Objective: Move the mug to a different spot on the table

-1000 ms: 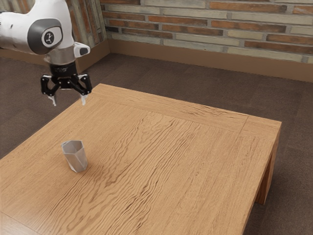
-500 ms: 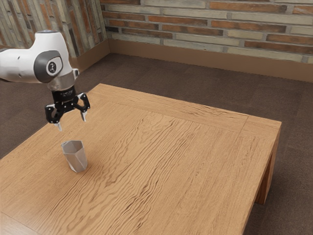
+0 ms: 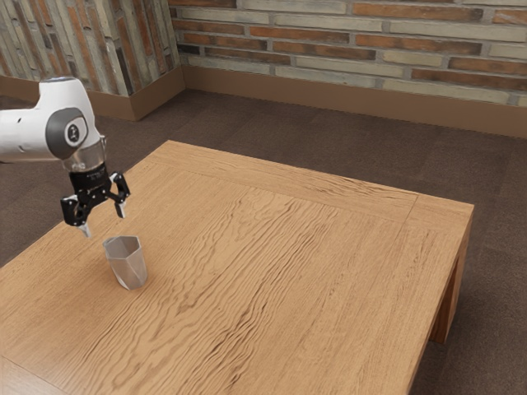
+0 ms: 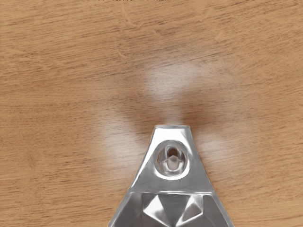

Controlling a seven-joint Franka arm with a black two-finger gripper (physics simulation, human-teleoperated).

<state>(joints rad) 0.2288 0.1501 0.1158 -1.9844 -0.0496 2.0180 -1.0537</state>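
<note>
Silvery and faceted, the mug [image 3: 126, 262] stands upright on the wooden tabletop [image 3: 296, 247]. It is close to the edge on the exterior view's left, about midway along it, with a strip of bare wood between it and the drop. The black gripper [image 3: 103, 220] hangs above the mug, apart from its rim, jaws spread wide with nothing between them. From the side it seems to sit slightly toward the far end of that edge rather than squarely over the mug, though depth is hard to judge. In the wrist view the mug [image 4: 171, 203] lies just under the hand, its handle [image 4: 171, 137] pointing out over the grain. Bare wood runs wide toward the tabletop's edge on the exterior view's right and toward the far corners.
</note>
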